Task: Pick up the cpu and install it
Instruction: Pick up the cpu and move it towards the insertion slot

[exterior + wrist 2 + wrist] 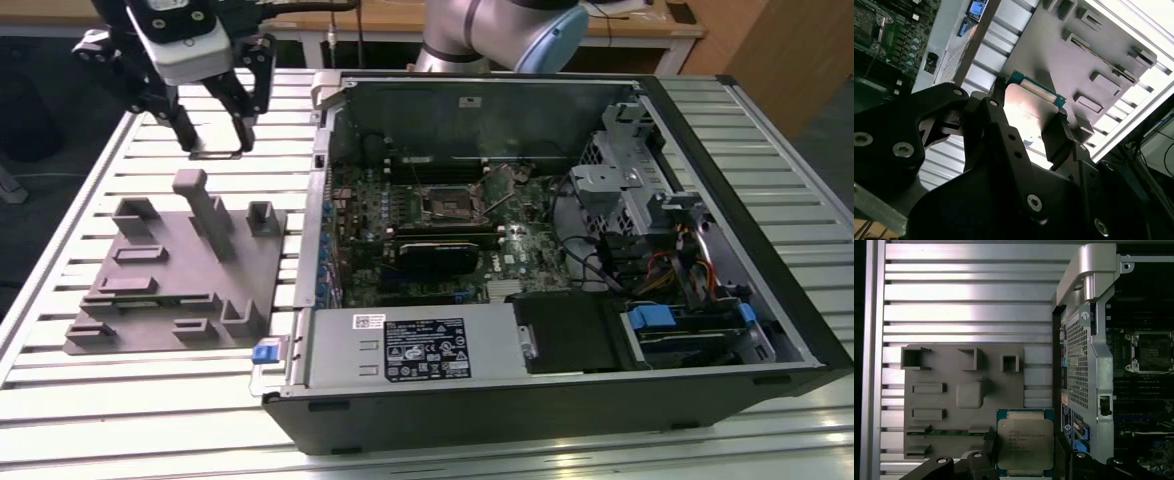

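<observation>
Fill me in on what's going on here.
A robot arm's gripper is holding the cpu between its fingers, raised above the slatted table near the grey fixture. The open computer case sits beside it, and the cpu is not yet over the motherboard socket.

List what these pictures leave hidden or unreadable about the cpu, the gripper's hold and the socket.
The cpu: its underside faces away in both wrist views.
Exterior view: the cpu is edge-on in the gripper, too small to detail.
The socket: contacts too small in the exterior view, dark in the first wrist view.
Second wrist view: the gripper's body covers part of the cpu.
</observation>
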### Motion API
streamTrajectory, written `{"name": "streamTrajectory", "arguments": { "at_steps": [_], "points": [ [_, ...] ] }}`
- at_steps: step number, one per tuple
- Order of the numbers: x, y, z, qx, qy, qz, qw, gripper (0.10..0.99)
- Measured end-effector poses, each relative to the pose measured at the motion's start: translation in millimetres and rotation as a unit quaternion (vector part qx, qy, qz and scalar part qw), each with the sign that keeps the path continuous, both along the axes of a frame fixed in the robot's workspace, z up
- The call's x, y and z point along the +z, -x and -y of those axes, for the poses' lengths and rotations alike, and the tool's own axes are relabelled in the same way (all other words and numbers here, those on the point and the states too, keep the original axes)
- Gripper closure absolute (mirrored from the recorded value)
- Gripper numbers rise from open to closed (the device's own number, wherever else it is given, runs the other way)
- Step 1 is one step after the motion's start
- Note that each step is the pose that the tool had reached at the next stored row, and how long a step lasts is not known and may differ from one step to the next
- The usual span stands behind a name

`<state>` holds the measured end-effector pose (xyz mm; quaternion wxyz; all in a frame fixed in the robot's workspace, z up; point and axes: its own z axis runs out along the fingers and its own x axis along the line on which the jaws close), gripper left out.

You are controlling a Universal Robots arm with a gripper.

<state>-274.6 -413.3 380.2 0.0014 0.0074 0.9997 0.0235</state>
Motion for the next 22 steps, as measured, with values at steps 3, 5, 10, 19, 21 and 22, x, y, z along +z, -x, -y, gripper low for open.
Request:
{"name": "streamTrajectory", "arguments": {
  "at_steps": [3, 5, 10, 19, 21, 22],
  "points": [
    [0.0, -9.1, 0.0, 0.000, -0.0001, 0.0000, 1.0000, 0.545],
    [0.0, -14.8, 0.0, 0.000, -0.0001, 0.0000, 1.0000, 0.545],
    [0.0, -29.0, 0.0, 0.000, -0.0001, 0.0000, 1.0000, 0.545],
    [0.0, -53.8, 0.0, 0.000, -0.0001, 0.0000, 1.0000, 0.545],
    [0.0, -59.2, 0.0, 0.000, -0.0001, 0.0000, 1.0000, 0.545],
    [0.0, -61.7, 0.0, 0.000, -0.0002, 0.0000, 1.0000, 0.545]
  ]
}}
